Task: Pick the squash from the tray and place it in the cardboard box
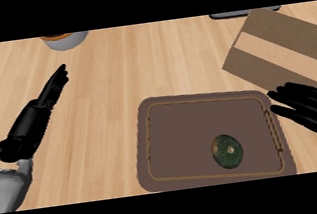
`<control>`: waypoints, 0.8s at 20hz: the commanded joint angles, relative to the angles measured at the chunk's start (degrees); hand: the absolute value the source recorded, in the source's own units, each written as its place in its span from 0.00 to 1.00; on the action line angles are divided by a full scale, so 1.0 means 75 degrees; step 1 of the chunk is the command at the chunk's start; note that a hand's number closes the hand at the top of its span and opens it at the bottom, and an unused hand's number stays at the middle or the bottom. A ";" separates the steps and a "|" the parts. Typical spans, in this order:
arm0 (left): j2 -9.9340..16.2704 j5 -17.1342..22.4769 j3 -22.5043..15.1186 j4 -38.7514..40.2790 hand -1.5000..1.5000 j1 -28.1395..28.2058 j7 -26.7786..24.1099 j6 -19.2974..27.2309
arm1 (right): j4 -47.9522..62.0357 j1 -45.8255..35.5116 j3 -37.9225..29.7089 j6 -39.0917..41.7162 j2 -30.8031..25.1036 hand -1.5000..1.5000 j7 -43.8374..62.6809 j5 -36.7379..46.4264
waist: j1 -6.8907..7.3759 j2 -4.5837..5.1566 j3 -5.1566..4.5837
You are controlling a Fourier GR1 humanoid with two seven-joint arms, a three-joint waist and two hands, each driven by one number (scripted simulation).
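In the lower right part of the brown tray [193, 124] lay the dark green squash [228, 151], untouched. The right hand [314, 108] hovered by the tray's right rim, its fingers straight and slightly spread, just below the cardboard box [281, 52]. The left hand [42, 106] rested open on the wooden counter [141, 61], fingers straight together.

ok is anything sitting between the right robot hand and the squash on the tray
Nothing visible. The right robot hand hangs open over the tray's right rim; the squash lies just left of it on bare tray floor.
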 commanded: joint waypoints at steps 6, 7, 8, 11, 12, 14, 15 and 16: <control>-0.0322 -0.0345 -0.0093 0.0319 0.50 0.0062 -0.0363 -0.0120 | -0.2370 -0.0089 0.2034 0.1470 0.0202 0.00 0.3637 0.1934 | 0.0097 0.0010 -0.0006; -0.0206 -0.0107 0.0105 -0.0081 0.50 0.0272 -0.0195 -0.0258 | -0.2247 -0.0115 0.2427 0.1452 0.0544 0.00 0.3800 0.2282 | 0.0169 0.0008 0.0005; -0.0152 -0.0116 0.0056 -0.0335 0.50 0.0066 0.0220 -0.0282 | -0.1631 -0.0557 0.2798 0.1514 0.0736 0.00 0.3954 0.2713 | 0.0263 0.0021 0.0008; -0.0250 -0.0266 0.0212 -0.0201 0.50 0.0108 0.0172 -0.0317 | -0.2477 -0.0526 0.3101 0.2384 0.1183 0.00 0.5102 0.2482 | 0.0122 0.0010 0.0009; -0.0507 -0.0518 0.0136 -0.0055 0.50 -0.0035 0.0114 -0.0160 | -0.2378 -0.0400 0.3223 0.2326 0.1289 0.00 0.5034 0.2646 | 0.0087 0.0014 0.0012; -0.0619 -0.0600 0.0229 0.0170 0.50 -0.0007 -0.0019 -0.0262 | -0.1776 -0.1092 0.3350 0.2737 0.1916 0.00 0.5429 0.2515 | 0.0125 0.0026 0.0011; -0.0568 -0.0608 0.0201 -0.0402 0.50 0.0084 0.0463 -0.0286 | -0.1425 -0.0907 0.3411 0.2581 0.1886 0.00 0.5134 0.2773 | 0.0133 0.0018 0.0016; -0.0747 -0.0693 0.0302 0.0485 0.50 -0.0119 -0.0261 -0.0367 | -0.1772 -0.0865 0.3929 0.2714 0.2253 0.00 0.5725 0.3037 | 0.0089 0.0026 0.0012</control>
